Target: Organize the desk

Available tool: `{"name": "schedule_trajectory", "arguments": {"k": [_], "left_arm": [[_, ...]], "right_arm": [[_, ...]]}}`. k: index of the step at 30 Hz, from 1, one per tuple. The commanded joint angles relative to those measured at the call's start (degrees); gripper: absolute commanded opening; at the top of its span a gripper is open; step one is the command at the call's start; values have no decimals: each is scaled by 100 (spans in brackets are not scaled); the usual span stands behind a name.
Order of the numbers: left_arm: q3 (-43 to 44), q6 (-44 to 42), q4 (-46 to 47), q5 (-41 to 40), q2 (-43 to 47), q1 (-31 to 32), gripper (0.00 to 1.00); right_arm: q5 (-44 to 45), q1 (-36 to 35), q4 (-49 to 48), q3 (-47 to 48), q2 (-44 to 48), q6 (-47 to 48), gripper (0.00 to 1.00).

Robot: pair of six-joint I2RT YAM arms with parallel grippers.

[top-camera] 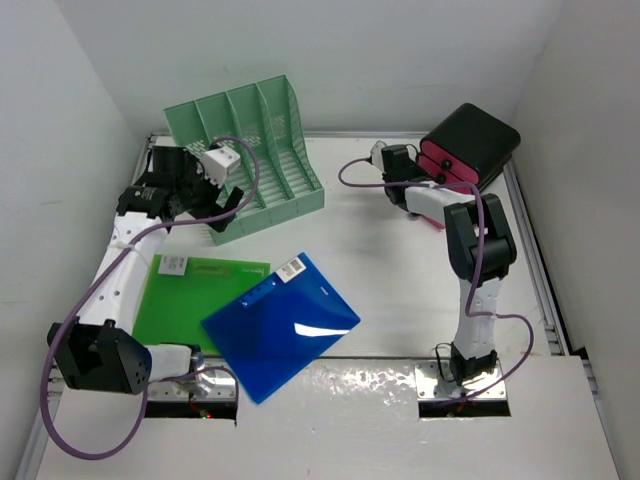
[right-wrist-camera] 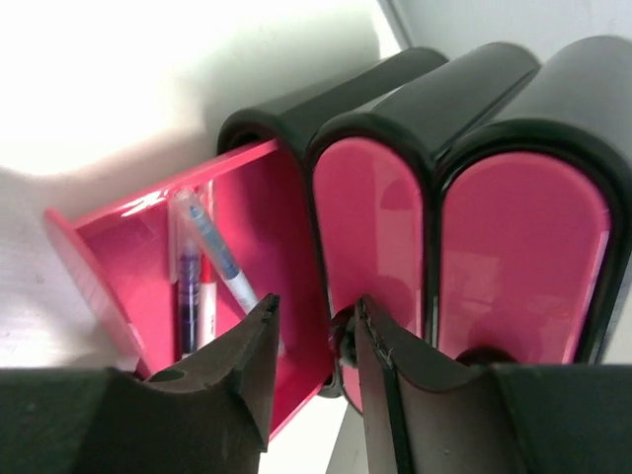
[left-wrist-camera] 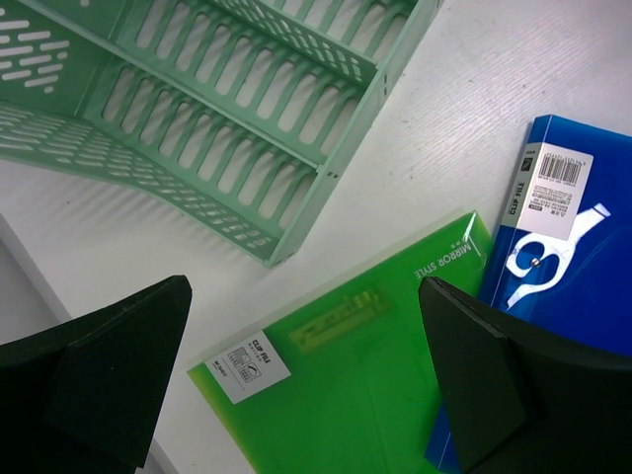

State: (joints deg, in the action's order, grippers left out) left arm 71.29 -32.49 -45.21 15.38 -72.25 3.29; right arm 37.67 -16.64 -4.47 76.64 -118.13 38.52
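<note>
- The right gripper [right-wrist-camera: 316, 306] is showing dark matte jaws parted only narrowly, just in front of the drawer box [right-wrist-camera: 474, 197]. A small dark knob is sitting in the gap, and whether they are pinching it is impossible to tell.
- One pink drawer of the glossy black box is standing open, with pens [right-wrist-camera: 212, 262] lying inside, their lower ends hidden behind a jaw.
- The left gripper [left-wrist-camera: 304, 296] is hovering with jaws spread wide over a translucent green folder [left-wrist-camera: 365, 375], which is cut off at the bottom edge.
- A shiny blue folder [left-wrist-camera: 563, 247] is overlapping it.
- A slotted mint plastic file rack [left-wrist-camera: 227, 128] is resting far left on the flat white desk surface [top-camera: 400, 290], which is carrying everything between thin metal rails.
</note>
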Motion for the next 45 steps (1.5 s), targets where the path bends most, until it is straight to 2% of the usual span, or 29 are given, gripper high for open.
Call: {"name": "schedule_trajectory", "arguments": {"k": [1,3,6,8,9,11,12,14,16,20,26,33,45], "left_arm": [[175,50,171,-17,255,-65,100],[184,59,162,-35,308,-65,100],[201,94,153,0,378,-74,100],[210,111,144,27,431,-65,100],[219,120,127,53,440,-65,100],[237,138,118,36,475,-65,100],[245,129,100,27,475,-65,100],[263,120,65,1,484,-65,100],[280,103,39,-17,501,-65,100],[272,50,-23,-61,528,-65,100],[245,15,-41,-149,484,-74,100],[272,15,-23,-202,431,-74,100],[395,15,-75,-228,325,-65,100]], "right_arm": [[4,3,306,202,447,-318,35],[-32,-49,429,185,658,-546,35],[-198,-172,553,-183,1308,-1537,32],[-470,-199,465,-763,1799,-2845,27],[-497,-208,308,-982,1915,-3868,25],[-576,-208,36,-1650,2091,-4832,22],[-577,-208,-105,-1870,2144,-5628,21],[-638,-208,-543,-2380,2040,-6510,21],[-621,-216,-686,-2557,1864,-6996,21],[-314,-225,-670,-2461,1372,-7595,23],[443,-208,-634,-2277,941,-8150,33],[417,-129,-406,-1548,466,-8176,34],[302,197,-563,-1283,246,-8239,33]]}}
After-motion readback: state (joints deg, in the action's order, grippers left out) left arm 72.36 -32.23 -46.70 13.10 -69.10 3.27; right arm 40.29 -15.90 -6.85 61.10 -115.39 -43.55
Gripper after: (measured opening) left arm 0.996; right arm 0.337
